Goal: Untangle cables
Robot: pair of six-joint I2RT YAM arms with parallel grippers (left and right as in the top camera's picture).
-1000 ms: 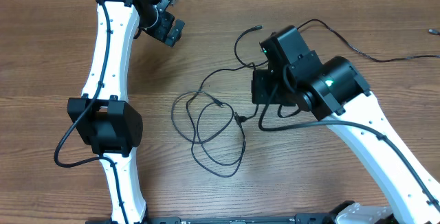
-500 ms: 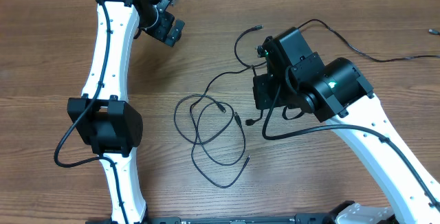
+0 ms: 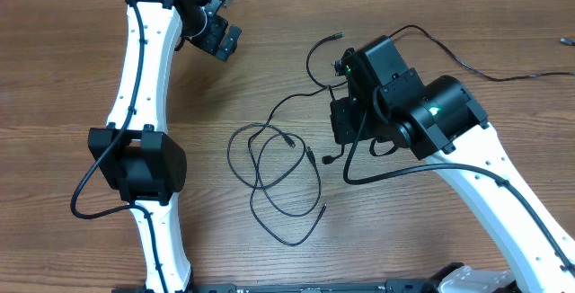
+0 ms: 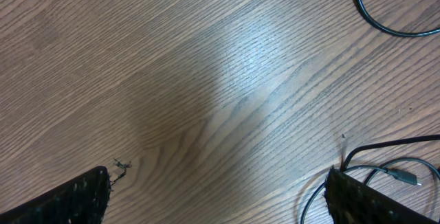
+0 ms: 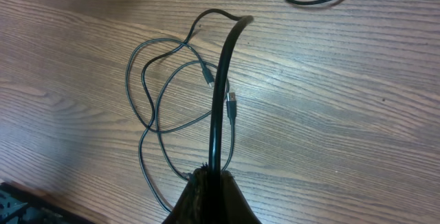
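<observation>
Black cables [image 3: 274, 163] lie looped mid-scene, and we've got the right gripper [image 5: 210, 179] just right of them, pinched tight on one cable [image 5: 218, 93]. Our left gripper [image 4: 218, 183] hangs far left over the wooden table [image 4: 206, 80], jaws wide apart.

Overhead view: even, warm, diffuse light falls on the wooden table [image 3: 63, 86], leaving only faint, soft shadows beside the arms [image 3: 144, 68], with focus sharp throughout. Left wrist view: a pale patch of glare washes out the grain at centre, and the left gripper [image 4: 220, 196], its jaws dark in the bottom corners, is sharp.
</observation>
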